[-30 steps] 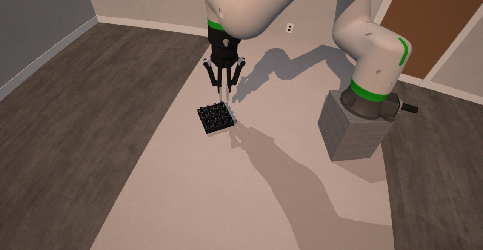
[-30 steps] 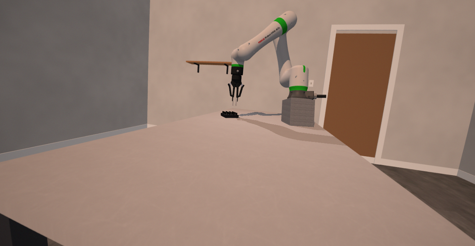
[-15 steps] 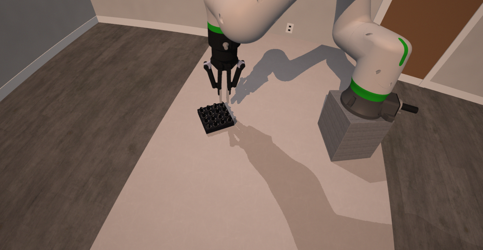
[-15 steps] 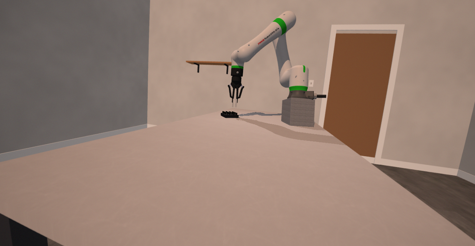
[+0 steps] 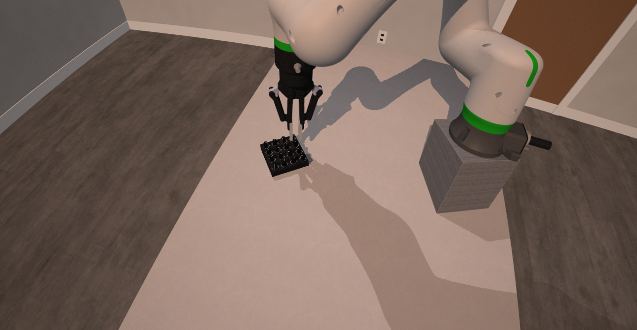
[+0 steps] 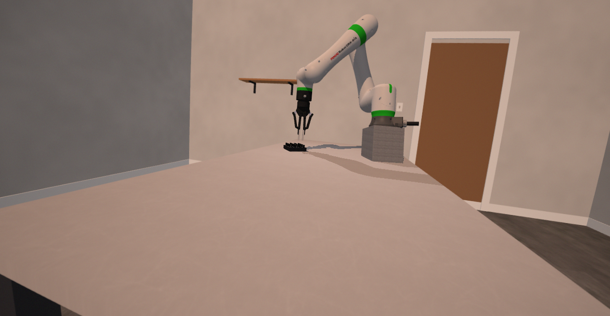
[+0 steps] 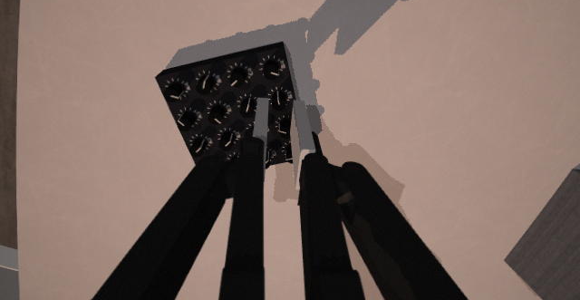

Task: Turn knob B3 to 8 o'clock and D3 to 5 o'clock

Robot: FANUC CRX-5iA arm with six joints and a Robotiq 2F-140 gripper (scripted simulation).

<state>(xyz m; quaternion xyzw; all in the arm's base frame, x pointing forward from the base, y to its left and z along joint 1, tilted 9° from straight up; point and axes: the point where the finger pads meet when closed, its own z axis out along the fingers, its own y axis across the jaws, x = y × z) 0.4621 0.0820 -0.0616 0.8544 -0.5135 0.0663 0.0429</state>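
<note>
Around me are a grey wall, beige walls, a brown door (image 6: 461, 117), a wooden shelf (image 6: 266, 80) and dark plank flooring (image 5: 89, 159), and my arm stands on a grey block (image 5: 463, 180) at the far end of the long beige table (image 6: 272, 229). The knob box (image 5: 284, 156) sits flat on its feet on that table near the block, a square with no long axis, skewed to the table's edges with one corner toward the top camera; I cannot tell which side is its rear. My claw (image 7: 280, 123) hangs pointing straight down above the box's edge nearest the block, its fingers drawn in to a narrow gap with nothing between them and not yet touching any knob.
</note>
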